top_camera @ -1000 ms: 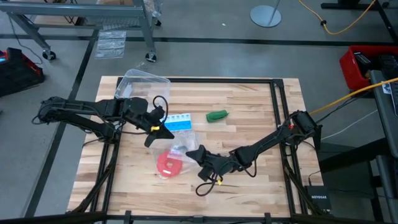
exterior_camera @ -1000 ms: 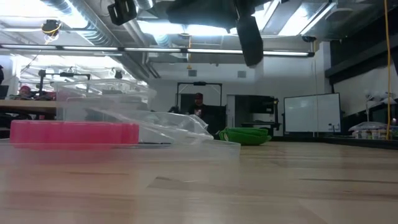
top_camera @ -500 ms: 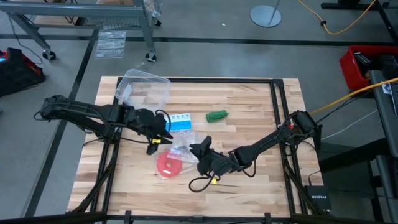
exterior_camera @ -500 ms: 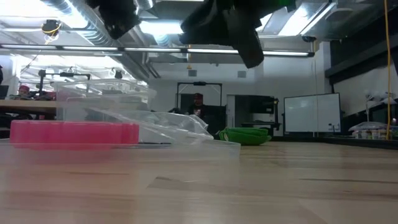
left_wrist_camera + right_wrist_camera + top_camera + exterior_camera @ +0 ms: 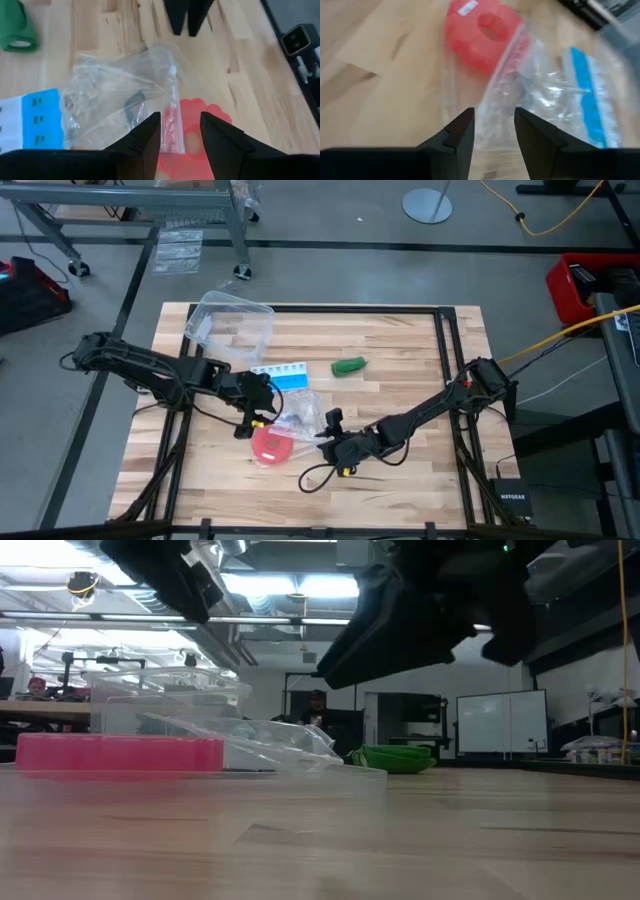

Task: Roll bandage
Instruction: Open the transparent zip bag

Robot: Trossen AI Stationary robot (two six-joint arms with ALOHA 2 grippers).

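Both arms are hanging over the clear bag and red disc. Your left gripper and right gripper are showing parted fingers, gripping nothing. The bandage is lying as a green bundle well apart, toward the table's far side. You're not yet rolling, it seems; next you'd likely need to reach it.

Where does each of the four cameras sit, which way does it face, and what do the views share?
High view: overhead, straight down on the table, both arms, the bandage.
Low view: table height, level into the room; arms overhead.
Left wrist view: past the open left gripper at the clear plastic bag and red disc.
Right wrist view: past the open right gripper at the same bag and disc.
Shared: all four show the bag.
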